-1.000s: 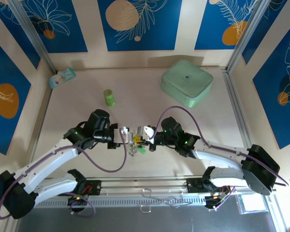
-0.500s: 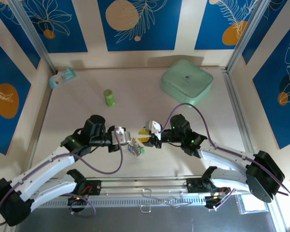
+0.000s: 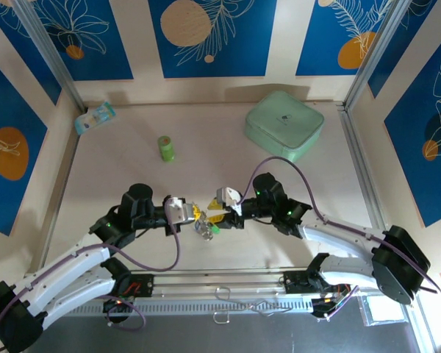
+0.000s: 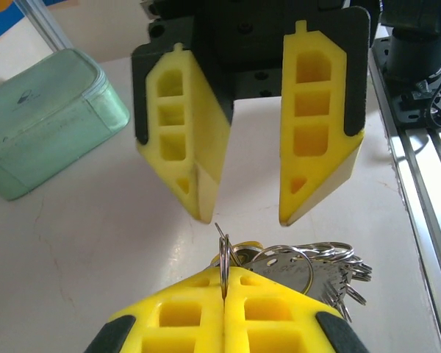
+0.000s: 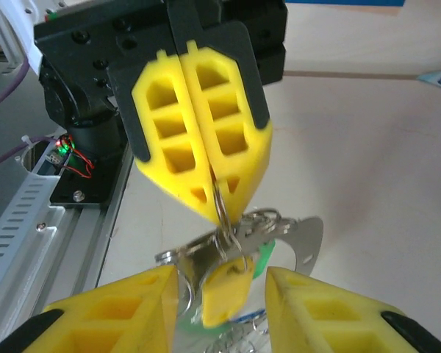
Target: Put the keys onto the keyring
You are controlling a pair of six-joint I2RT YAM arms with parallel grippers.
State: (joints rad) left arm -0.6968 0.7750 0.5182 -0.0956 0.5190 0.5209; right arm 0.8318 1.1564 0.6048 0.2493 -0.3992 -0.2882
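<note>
The keyring (image 4: 224, 250) is a thin silver wire loop, clamped edge-on between the yellow fingers of my left gripper (image 4: 224, 278), which is shut on it. A bunch of metal keys (image 4: 329, 269) on small rings hangs from it to the right. In the right wrist view a yellow-headed key (image 5: 224, 296) and a green head (image 5: 262, 259) dangle below the left gripper (image 5: 220, 212). My right gripper (image 5: 222, 278) faces it, open, its fingers on either side of the yellow key without touching. From above, the two grippers (image 3: 191, 214) (image 3: 219, 208) meet over the keys (image 3: 205, 228).
A mint-green lidded box (image 3: 284, 125) sits at the back right. A green cylindrical bottle (image 3: 165, 148) stands at the back left, and a small packet (image 3: 95, 118) lies in the far left corner. A metal rail (image 3: 228, 283) runs along the near edge.
My right gripper has opened and let go of the bunch. My left gripper stays shut on the keyring and has shifted slightly toward the near edge with it.
</note>
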